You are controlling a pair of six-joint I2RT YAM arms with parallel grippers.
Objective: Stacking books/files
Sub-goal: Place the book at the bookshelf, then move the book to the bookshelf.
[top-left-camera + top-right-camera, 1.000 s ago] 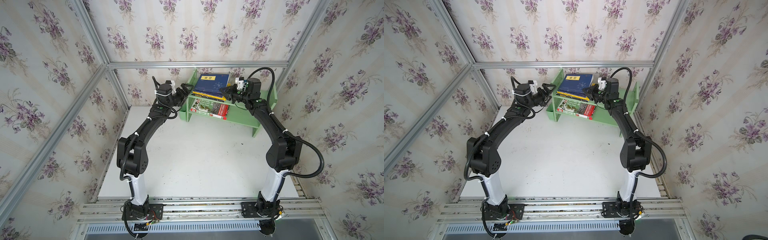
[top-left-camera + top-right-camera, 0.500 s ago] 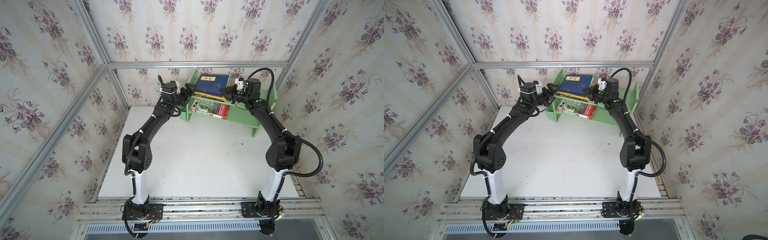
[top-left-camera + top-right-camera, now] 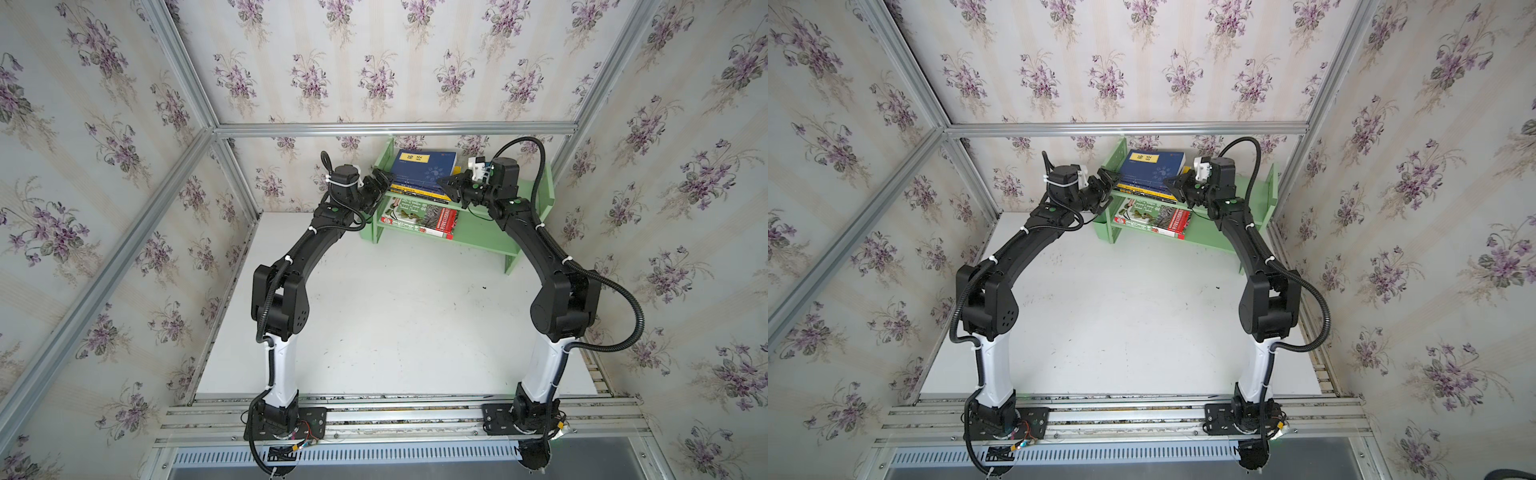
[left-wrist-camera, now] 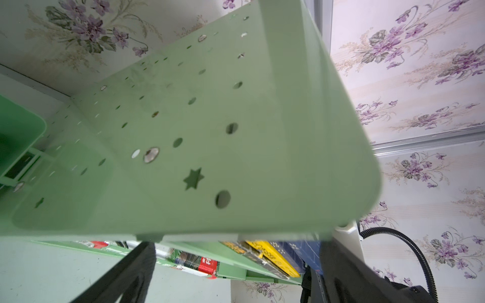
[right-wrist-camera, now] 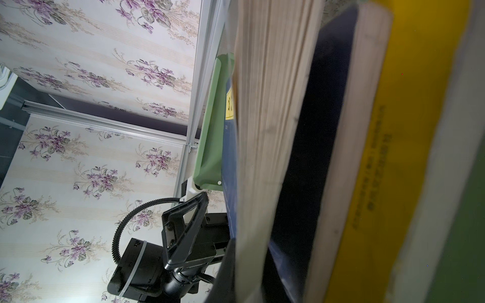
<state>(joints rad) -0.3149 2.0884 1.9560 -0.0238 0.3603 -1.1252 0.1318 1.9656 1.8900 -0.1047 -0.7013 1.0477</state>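
Observation:
A stack of books lies on the upper tier of the pale green shelf (image 3: 486, 239), with a navy book with a yellow label (image 3: 424, 166) (image 3: 1150, 166) on top. Below it lie a second navy book (image 5: 315, 157), a yellow one (image 4: 273, 257) (image 5: 406, 157) and a black one. A green plant-photo book with a red band (image 3: 419, 212) (image 3: 1154, 214) lies on the lower tier. My right gripper (image 3: 446, 185) (image 3: 1173, 185) is shut on the page edge (image 5: 262, 131) of the top navy book. At the shelf's left end my left gripper (image 3: 380, 185) (image 3: 1105, 189) stands open, empty, in front of the side panel's edge.
The shelf stands against the back wall, between flowered side walls with aluminium posts. The white tabletop (image 3: 395, 324) stretches in front of it to the rail that carries both arm bases. The right half of both tiers is bare green.
My left arm has moved slightly right and down, its open gripper still at the shelf's left end. The right arm and the books have not moved.

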